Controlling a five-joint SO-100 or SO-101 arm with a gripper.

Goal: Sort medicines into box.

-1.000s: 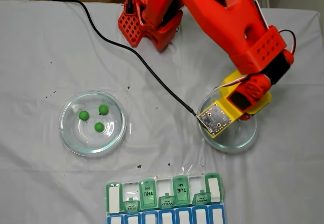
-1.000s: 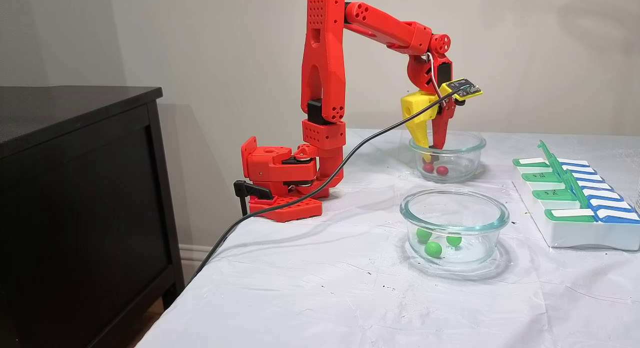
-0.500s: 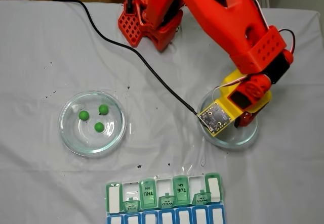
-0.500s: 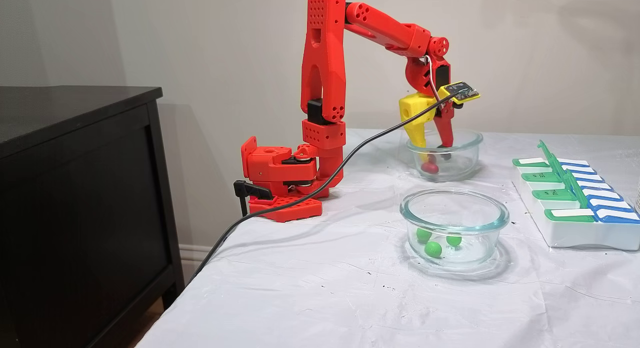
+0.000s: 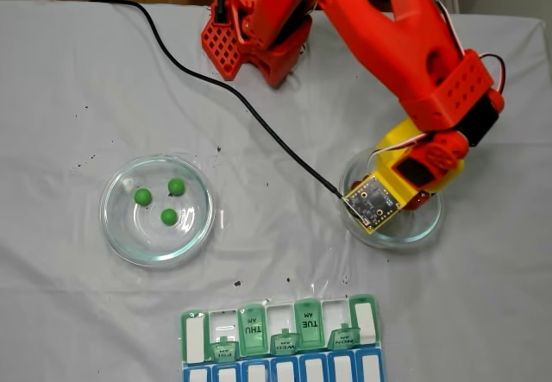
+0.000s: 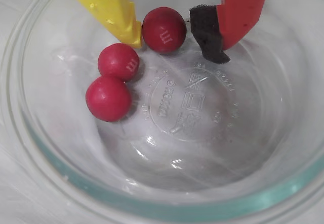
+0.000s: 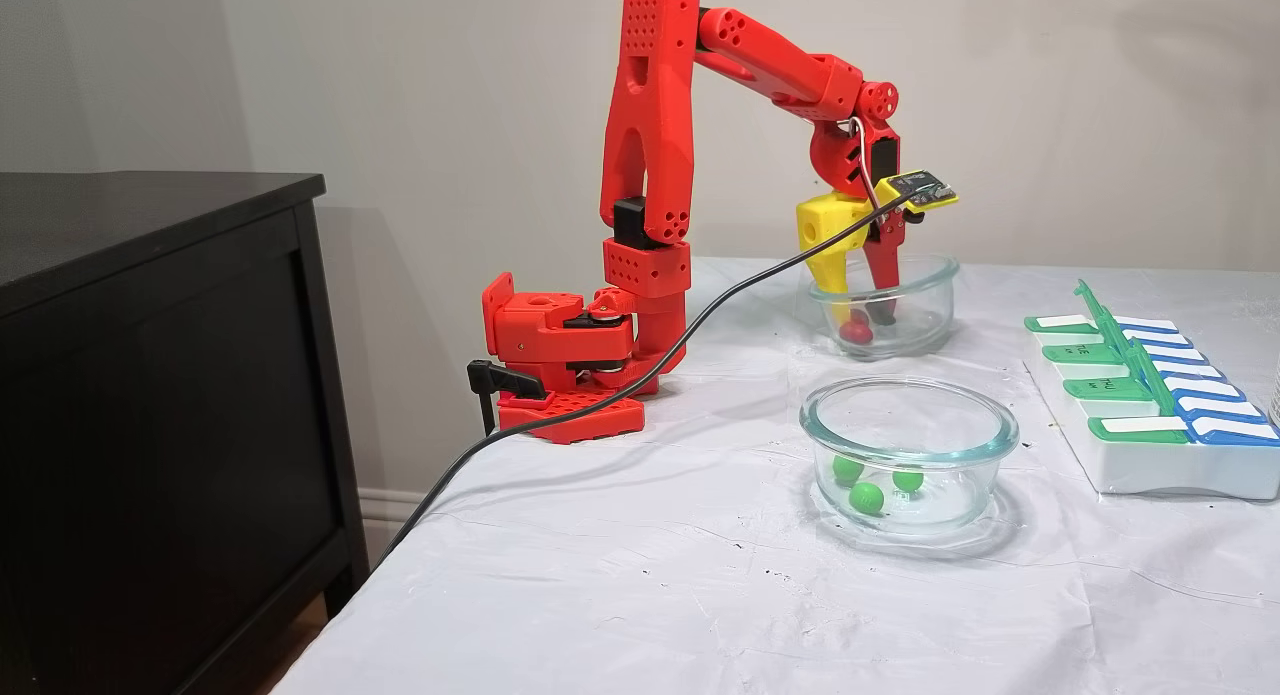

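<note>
Red balls (image 6: 163, 30), three of them, lie in the far glass dish (image 7: 884, 305); one sits between our pincer (image 6: 174, 44) tips, touching the yellow finger (image 6: 121, 16), while the padded red finger (image 6: 223, 27) stands just apart, so the pincer is open and not yet gripping. We have lowered it inside the rim to bracket that single ball; the other two (image 6: 114, 80) touch each other just beside the yellow tip and could get nudged. Three green balls (image 5: 164, 197) wait in the near dish (image 5: 116, 235). Toward the box (image 5: 280, 335), lids raised, the white desk (image 5: 276, 253) lies open, though the dish wall means lifting straight up first.
</note>
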